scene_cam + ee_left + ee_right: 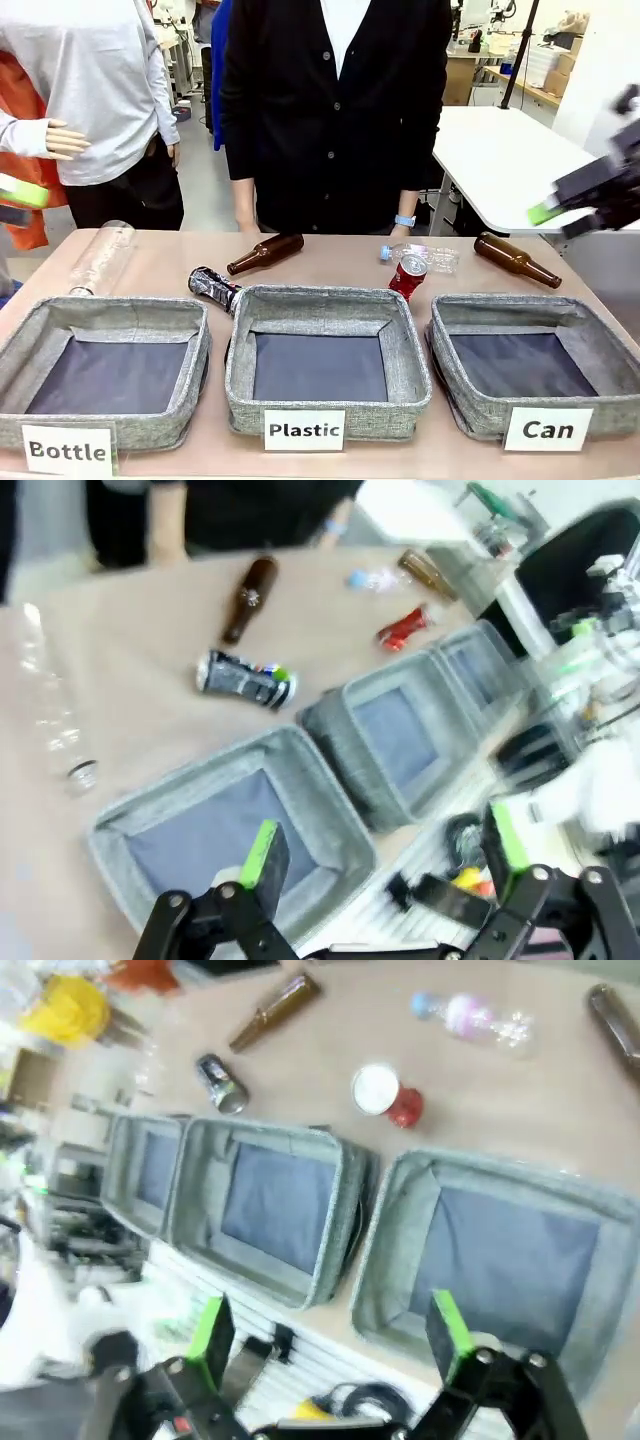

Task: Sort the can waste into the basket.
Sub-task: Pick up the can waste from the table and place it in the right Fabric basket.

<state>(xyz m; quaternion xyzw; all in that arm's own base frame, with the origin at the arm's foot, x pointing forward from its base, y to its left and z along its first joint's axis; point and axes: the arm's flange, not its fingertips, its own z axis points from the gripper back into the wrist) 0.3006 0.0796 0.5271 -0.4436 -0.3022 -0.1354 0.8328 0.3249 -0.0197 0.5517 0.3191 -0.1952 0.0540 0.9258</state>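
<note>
Left gripper [383, 845] and right gripper [330, 1328] are hovering, jaws apart, over the table [340, 264], where three grey bins [330, 298] are sitting, the "Can" basket [505, 308] rightmost, and two brown bottles [265, 253] [516, 259], two clear bottles [100, 258] [422, 256], one red can [408, 276] and one black can [213, 287] are lying behind them.

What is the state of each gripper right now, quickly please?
Left gripper: open, holding nothing.
Right gripper: open, holding nothing.
</note>
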